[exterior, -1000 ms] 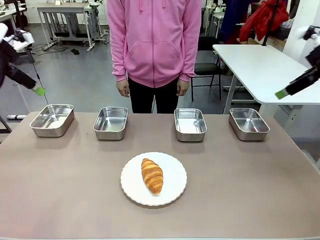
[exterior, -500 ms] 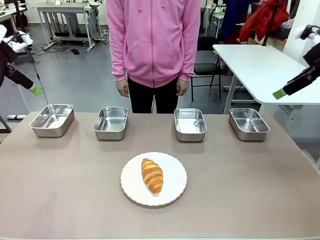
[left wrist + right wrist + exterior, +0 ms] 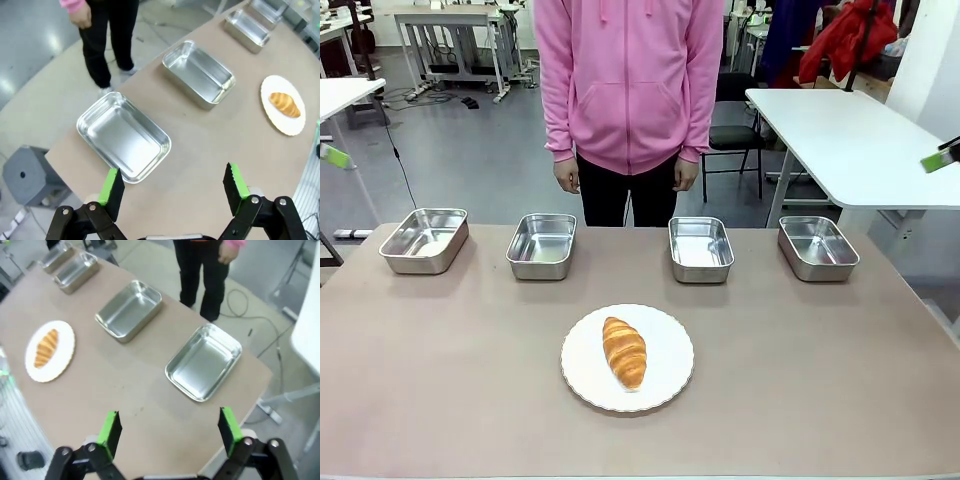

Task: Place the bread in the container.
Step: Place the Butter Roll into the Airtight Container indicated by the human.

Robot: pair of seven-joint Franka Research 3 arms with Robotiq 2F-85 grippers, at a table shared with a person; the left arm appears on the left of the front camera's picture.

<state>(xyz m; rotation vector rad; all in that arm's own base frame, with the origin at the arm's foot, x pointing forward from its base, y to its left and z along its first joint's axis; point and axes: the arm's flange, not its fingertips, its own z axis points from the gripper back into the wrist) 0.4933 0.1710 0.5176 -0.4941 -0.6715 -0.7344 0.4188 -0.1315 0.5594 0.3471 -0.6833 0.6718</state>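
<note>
- Four look-alike steel containers sit in a row along the far side of the bench (image 3: pixel 820 380): leftmost container (image 3: pixel 424 240), second container (image 3: pixel 542 245), third container (image 3: pixel 701 248), rightmost container (image 3: pixel 817 247). All are shiny, with rounded corners and rolled rims, and hold nothing. I cannot tell which one is meant.
- One bread (image 3: pixel 625 352), a croissant: golden-brown, glossy, with a ridged crust darker along the ridges and tapered at both ends. It lies lengthwise, pointing toward the far side.
- It rests in the middle of a round white scalloped plate (image 3: pixel 670 385), on the near half of the bench, well apart from every container, roughly facing the gap between the second and third.
- My left fingers (image 3: pixel 109 186) are spread wide with nothing between them, high above the bench's left end, the leftmost container just beyond the tips.
- My right fingers (image 3: pixel 109 430) are likewise spread wide and hold nothing, above the right end near the rightmost container.
- A person in a pink hoodie (image 3: pixel 628 90) stands at the far side, hands down.
</note>
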